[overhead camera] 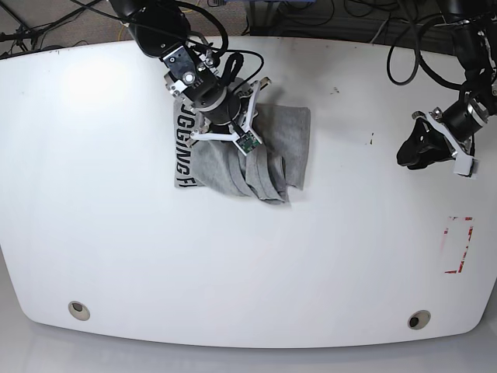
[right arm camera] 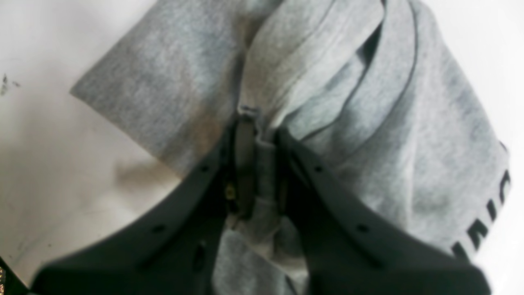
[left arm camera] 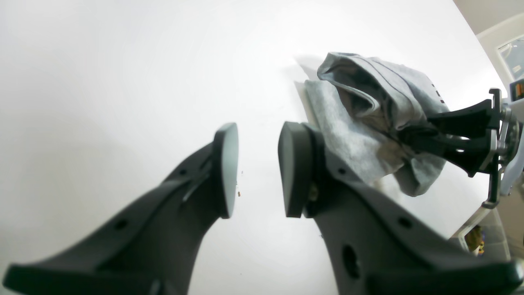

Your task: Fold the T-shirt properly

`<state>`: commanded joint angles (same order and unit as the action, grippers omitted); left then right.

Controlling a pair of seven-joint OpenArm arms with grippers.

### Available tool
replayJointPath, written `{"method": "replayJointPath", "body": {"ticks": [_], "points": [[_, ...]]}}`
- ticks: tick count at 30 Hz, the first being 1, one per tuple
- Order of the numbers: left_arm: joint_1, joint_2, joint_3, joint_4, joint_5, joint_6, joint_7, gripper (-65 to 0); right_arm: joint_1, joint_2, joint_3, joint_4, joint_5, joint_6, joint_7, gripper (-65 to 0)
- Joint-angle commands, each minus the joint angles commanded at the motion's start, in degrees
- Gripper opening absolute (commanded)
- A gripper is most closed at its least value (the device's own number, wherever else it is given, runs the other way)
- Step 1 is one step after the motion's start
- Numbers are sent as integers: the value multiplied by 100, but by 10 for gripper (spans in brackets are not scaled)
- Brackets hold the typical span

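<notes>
Grey T-shirt (overhead camera: 213,165) lies bunched at upper left of the base view, looking unfolded; flattening and every fold seemingly remain. Right gripper (right arm camera: 268,135) pinches its fabric; left gripper (left arm camera: 258,170), upper right, spreads its fingers.

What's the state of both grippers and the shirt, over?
Right gripper closed on a fold of the T-shirt. Left gripper open, holding nothing, off to the side. Shirt bunched, unfolded, lettering partly showing. No obstruction seen beside it.

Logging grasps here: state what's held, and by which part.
The right end effector grips a raised fold in the middle of the bunched T-shirt; the left end effector holds nothing.
</notes>
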<state>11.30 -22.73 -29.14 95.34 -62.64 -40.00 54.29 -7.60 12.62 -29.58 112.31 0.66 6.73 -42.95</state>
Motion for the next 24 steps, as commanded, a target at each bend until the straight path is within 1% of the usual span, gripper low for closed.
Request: {"method": "replayJointPath", "body": {"ticks": [4,7,11,16,21,22,24], "points": [[35,0,18,-62,0,0,0,-483,-114,-9,0,387,18,0,0,-629],[62,18,26,-62,0,0,0,-483,-141,-26,-18,466,44,0,0,-629],[62,18,202,-62,105,0,-9,-483,-141,-202,-53,457,44,44,0,-629],[53,62,492,-62,712,0,-9,-483,-114,-413,-308,457,44,44,0,-629],[35,325,738,-62,1468,0,-18,-483,-88,-677,-554,440,53,53,0,-629],[35,360,747,-62,1538,0,-18,-483,-88,-703,-571,440,53,53,0,-629],[26,545,791,-70,1934,0,-26,-483,-79,-818,-624,396,44,53,0,-629]]}}
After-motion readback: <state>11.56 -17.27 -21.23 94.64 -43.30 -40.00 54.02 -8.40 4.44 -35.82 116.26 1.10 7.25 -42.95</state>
